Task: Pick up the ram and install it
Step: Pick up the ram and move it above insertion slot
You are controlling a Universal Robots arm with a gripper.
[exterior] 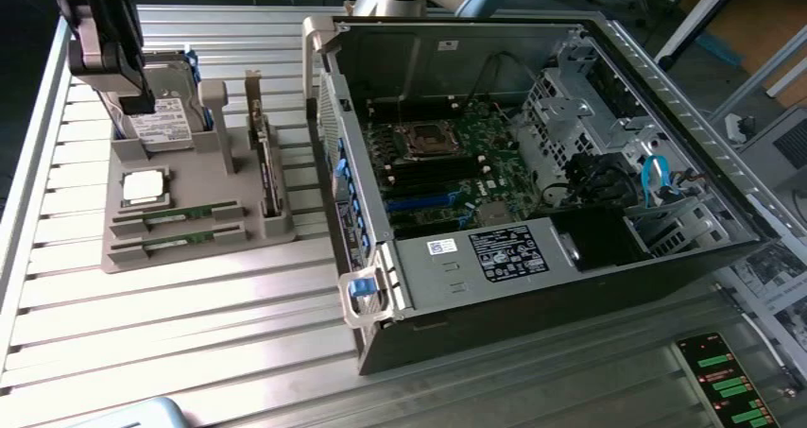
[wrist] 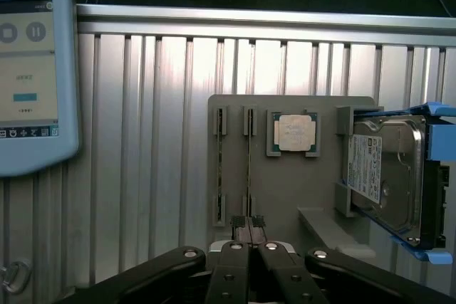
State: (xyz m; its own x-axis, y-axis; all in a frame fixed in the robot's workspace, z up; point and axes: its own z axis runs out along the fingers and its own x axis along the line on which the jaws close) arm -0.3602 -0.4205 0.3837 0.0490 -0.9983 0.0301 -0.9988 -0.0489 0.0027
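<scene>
Two rams, thin green sticks, lie edge-up in slots of the grey holder (exterior: 189, 258), one ram (exterior: 177, 216) beside the other ram (exterior: 177, 245). From the wrist they are ram (wrist: 248, 165) and ram (wrist: 219, 165). My gripper (wrist: 248, 228) is shut with nothing between its fingers. It hangs above the holder, its fingertips in line with the end of the ram nearer the processor. In the exterior view the dark gripper (exterior: 136, 93) is over the holder's hard-drive end.
The holder also carries a silver processor (wrist: 293, 133), a hard drive (wrist: 385, 176) in a blue frame and an upright expansion card (exterior: 265, 154). An open computer case (exterior: 378, 286) with its motherboard (exterior: 441, 163) lies at the exterior view's right. A tablet (wrist: 28, 76) rests on the slatted table.
</scene>
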